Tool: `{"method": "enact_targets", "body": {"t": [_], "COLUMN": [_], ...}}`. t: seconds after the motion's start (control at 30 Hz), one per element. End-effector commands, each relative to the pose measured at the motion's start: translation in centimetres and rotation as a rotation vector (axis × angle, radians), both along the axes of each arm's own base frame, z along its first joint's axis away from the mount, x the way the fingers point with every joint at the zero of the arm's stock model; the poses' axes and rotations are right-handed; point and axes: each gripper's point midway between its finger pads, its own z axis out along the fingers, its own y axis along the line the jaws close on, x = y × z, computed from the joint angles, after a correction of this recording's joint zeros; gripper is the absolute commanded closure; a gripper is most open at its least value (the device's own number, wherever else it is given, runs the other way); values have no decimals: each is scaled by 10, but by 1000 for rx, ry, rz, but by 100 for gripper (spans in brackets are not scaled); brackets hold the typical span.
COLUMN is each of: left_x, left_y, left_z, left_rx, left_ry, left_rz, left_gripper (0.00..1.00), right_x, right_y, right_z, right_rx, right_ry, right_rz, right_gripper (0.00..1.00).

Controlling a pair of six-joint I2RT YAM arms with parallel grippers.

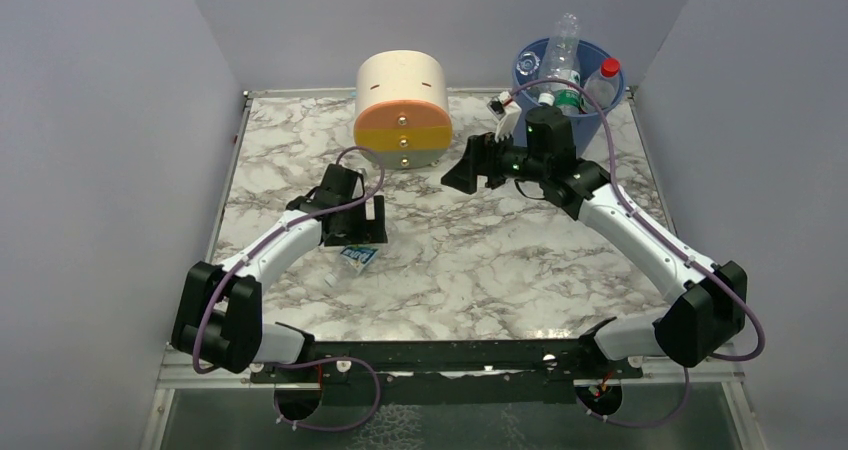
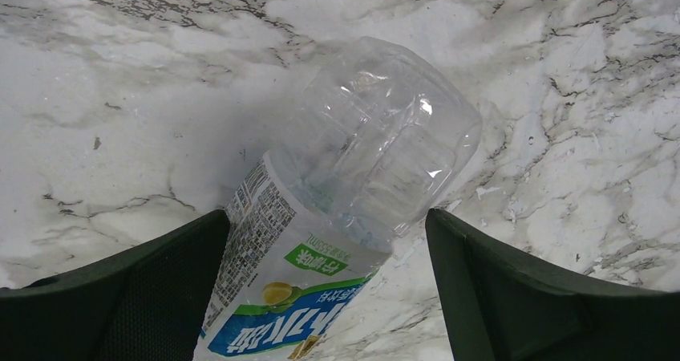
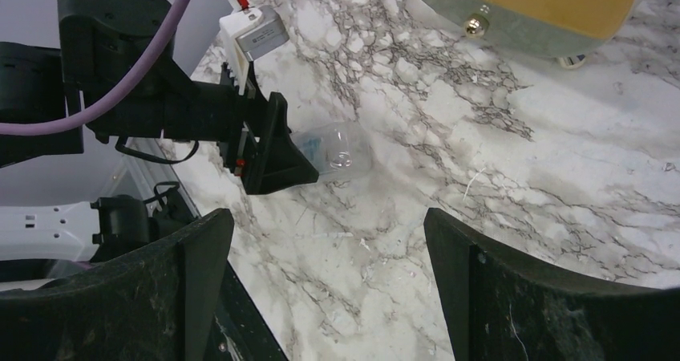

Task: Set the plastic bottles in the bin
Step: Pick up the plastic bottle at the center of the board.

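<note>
Several bottles [image 1: 562,55] are standing in the bin [image 1: 521,74] at the far right corner. One bottle [image 2: 361,184] is lying on the table [image 1: 480,260] between the fully spread, not yet gripping fingers of the left gripper [image 2: 325,241]. The right gripper [image 3: 329,233] is hanging wide open and empty.

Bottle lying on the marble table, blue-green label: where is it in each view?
Top external: the bottle is left of centre, under the left hand.
Left wrist: centre frame, that hand open on either side of it.
Right wrist: left of centre, behind the left hand.
Shared landmark: the left hand.
</note>
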Motion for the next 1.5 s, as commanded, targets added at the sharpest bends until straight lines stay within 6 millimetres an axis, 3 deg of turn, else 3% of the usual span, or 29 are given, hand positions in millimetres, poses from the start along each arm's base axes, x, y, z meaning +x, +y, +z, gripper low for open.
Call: {"method": "enact_targets", "body": {"t": [0.0, 0.4, 0.9, 1.1, 1.47], "left_x": [1, 2, 27, 37, 16], "left_y": [-11, -45, -57, -66, -54], "left_z": [2, 1, 4, 19, 41], "left_rx": [-19, -54, -155, -174, -93], "left_ry": [-7, -33, -123, -154, -148], "left_rz": [-16, -21, 124, 87, -59], "left_gripper": [1, 1, 1, 1, 1], "right_x": [-6, -8, -7, -8, -12], "right_y": [3, -6, -8, -9, -10], "right_z": [-7, -20, -24, -24, -25], "right_rx": [-3, -53, -66, -67, -60], "right_ry": [3, 9, 11, 11, 15], "right_rz": [29, 9, -4, -6, -2], "right_gripper": [8, 7, 7, 7, 6]}}
